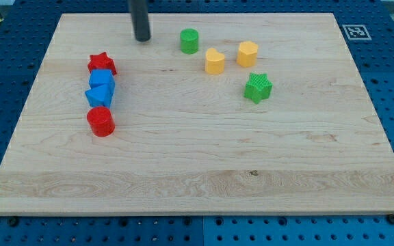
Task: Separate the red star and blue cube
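My tip (pixel 141 38) rests on the counter (pixel 197 157) at the far side, right of and beyond the red star (pixel 102 64), apart from every block. This end effector is a bare rod holding nothing. The red star touches the blue cube (pixel 102 80) just nearer; a second blue block (pixel 99 96) and a red cylinder (pixel 101 121) follow in a column. At the far right sit a green cylinder (pixel 189 41), two yellow blocks (pixel 215 61) (pixel 247 53) and a green star (pixel 257 87).

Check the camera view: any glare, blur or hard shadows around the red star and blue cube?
Camera view: sharp, evenly lit, no glare on the board. Red star and blue cube cast only faint shadows; my tip shows a soft one.
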Controlling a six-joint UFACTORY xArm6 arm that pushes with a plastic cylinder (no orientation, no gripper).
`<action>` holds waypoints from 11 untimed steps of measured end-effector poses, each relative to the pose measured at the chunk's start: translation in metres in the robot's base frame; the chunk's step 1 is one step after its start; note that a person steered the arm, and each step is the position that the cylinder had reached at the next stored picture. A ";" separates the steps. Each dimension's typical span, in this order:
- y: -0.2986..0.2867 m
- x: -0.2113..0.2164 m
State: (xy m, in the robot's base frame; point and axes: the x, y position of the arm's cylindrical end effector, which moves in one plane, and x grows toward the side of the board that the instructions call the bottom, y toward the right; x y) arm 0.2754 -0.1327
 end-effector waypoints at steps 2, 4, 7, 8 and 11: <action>-0.073 0.050; -0.079 0.094; -0.059 0.101; -0.041 0.100; -0.016 0.070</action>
